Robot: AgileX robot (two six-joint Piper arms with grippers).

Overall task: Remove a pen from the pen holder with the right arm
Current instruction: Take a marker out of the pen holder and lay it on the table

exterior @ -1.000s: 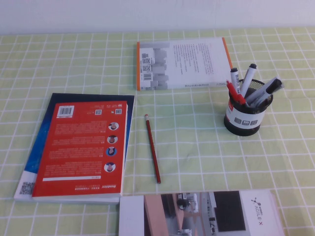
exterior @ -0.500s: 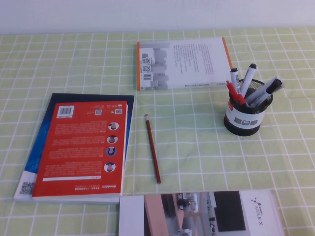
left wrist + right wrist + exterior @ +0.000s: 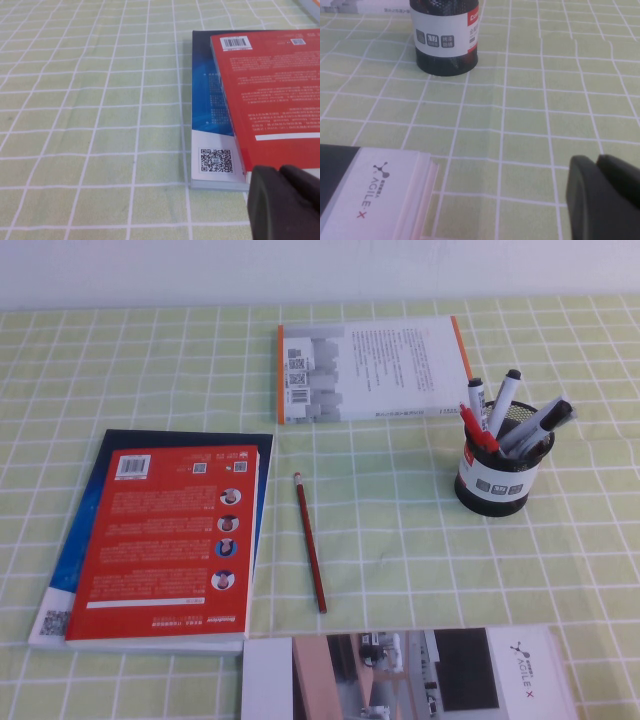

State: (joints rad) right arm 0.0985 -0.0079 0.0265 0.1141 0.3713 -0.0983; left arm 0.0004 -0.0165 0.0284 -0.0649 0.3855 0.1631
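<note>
- Progress: nothing visibly done yet. Every pen point(image 3: 503, 402) stands in the black pen holder point(image 3: 492, 480) on the table's right side.
- Right gripper point(image 3: 598, 161): jaws closed and empty, low over the checked tablecloth point(image 3: 520, 115) beside the white booklet point(image 3: 375, 185). The holder stands well ahead of it.
- Left gripper point(image 3: 280, 171): fingers apparently together, holding nothing, at the near corner of the stacked books point(image 3: 215, 125).
- Remaining, by judgement: opening, reach, grasp, lift.

Pale green tablecloth point(image 3: 400, 540) with a white grid. Pen holder point(image 3: 495, 485) is black mesh with a white band, one red pen point(image 3: 478, 430) inside. Left of it: dark red pencil point(image 3: 310, 543), red book point(image 3: 170, 540) over a blue book point(image 3: 88, 520). Left gripper point(image 3: 280, 174) and right gripper point(image 3: 596, 164): plain black.
</note>
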